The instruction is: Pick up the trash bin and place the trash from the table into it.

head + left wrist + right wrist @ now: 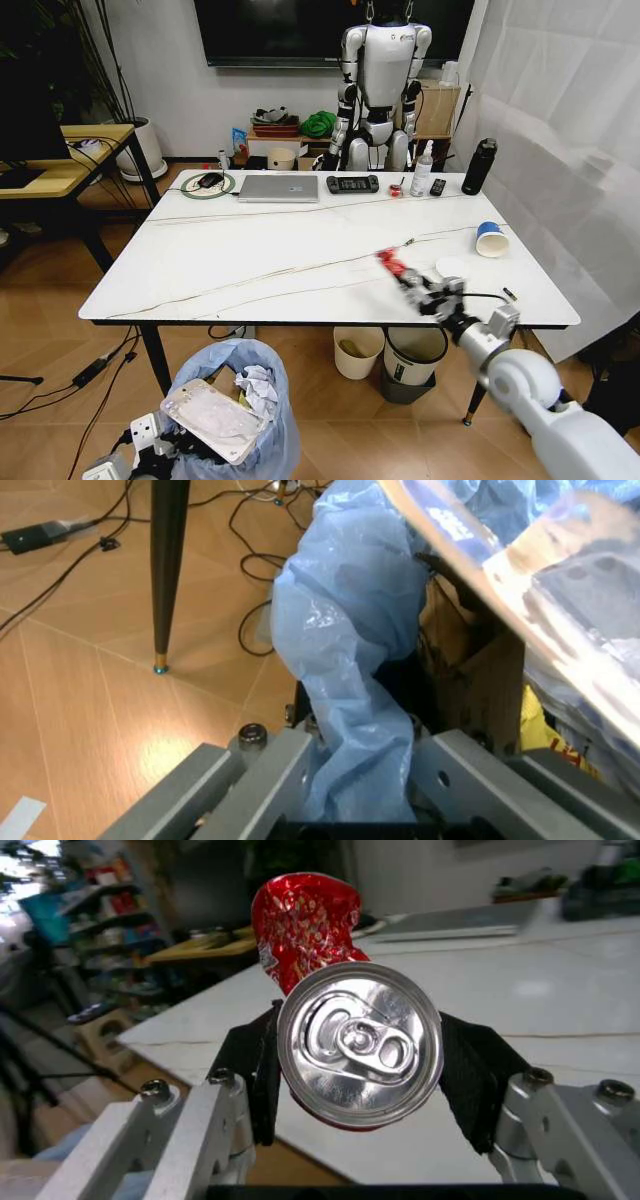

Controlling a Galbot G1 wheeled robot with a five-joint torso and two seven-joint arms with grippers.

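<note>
A: You're looking at a white marble-look table [300, 250] with thin dark veins and black legs, on a wood floor; a dark screen hangs on the wall behind, and a parked humanoid robot [380, 80] stands under it.

B: Containers?

A: The trash bin [235, 400] sits low in front of the table's near edge, its crinkly light-blue bag [345, 667] bulging over the rim. Inside: a shallow white plastic tray lying tilted across the top, crumpled white paper [257, 385], brown cardboard [470, 667]. Your left gripper [360, 780] is clamped on the bag at the bin's rim.

B: And the can?

A: Crushed red can [340, 1027], body bent, silver top with pull tab facing the wrist camera. Your right gripper [360, 1072] pinches it between black pads, above the table's near right part [395, 265].

B: Anything left on the table?

A: Blue paper cup [491, 239] on its side near the right edge, white lid [452, 266] beside it. At the far edge: laptop [279, 187], black bottle [479, 166].
</note>
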